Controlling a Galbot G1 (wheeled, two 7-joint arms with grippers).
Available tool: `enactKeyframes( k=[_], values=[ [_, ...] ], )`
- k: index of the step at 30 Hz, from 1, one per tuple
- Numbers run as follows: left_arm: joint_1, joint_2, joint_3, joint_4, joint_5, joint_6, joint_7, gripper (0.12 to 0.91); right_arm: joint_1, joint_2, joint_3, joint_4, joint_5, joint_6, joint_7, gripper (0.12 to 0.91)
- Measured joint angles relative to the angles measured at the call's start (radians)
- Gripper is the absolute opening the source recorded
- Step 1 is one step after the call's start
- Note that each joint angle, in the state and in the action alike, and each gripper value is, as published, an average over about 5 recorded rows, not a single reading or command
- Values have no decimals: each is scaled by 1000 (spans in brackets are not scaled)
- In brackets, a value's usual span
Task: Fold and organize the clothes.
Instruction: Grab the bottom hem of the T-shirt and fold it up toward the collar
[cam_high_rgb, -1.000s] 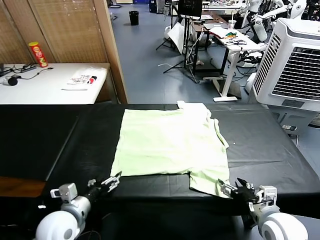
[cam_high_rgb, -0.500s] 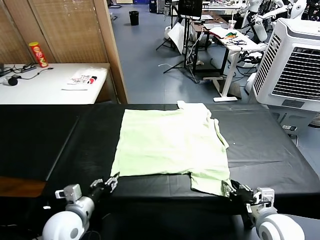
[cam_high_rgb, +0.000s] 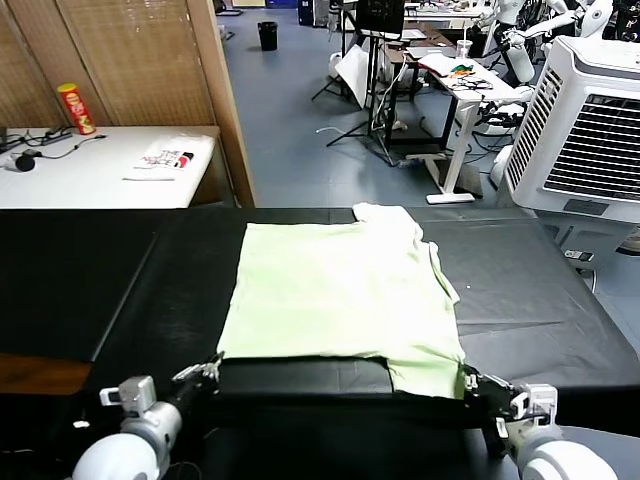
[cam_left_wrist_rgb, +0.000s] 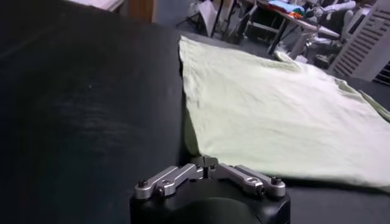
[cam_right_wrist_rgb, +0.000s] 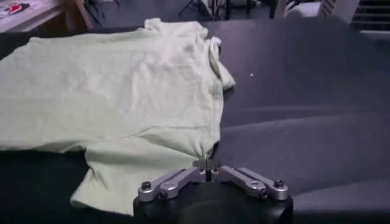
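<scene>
One pale green shirt (cam_high_rgb: 340, 295) is lying flat on the black table (cam_high_rgb: 120, 290), reaching toward its near edge. The left gripper (cam_high_rgb: 208, 368) is pinching the shirt's near left corner; the right gripper (cam_high_rgb: 470, 382) is clamping the near right corner at the table's front edge.

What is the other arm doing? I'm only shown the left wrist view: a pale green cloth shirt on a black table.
Observer: The right gripper is shut on the pale light-green short-sleeved shirt at its near right corner.
Visitor: What's farther off?
Observer: A white side table stands at far left, with a red cylindrical can upright on it.
Visitor: Anything else on it?
Observer: A white packet with red and black print lies near its right end.
</scene>
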Motion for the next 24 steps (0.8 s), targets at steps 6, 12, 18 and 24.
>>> enactKeyframes(
  k=[6, 12, 18, 24],
  values=[
    [71, 20, -39, -56, -7, -8, -7, 126, -15, 0, 2, 18, 0, 0, -12, 122],
    [61, 9, -57, -61, 6, -73, 10, 126, 56, -23, -6, -58, 3, 44, -60, 122],
    [-14, -17, -42, -24, 52, -112, 50, 126, 184, -65, -30, -184, 25, 179, -90, 122],
    [-101, -28, -25, 28, 60, -118, 56, 126, 299, -102, -60, -278, 43, 219, -96, 122]
  ],
)
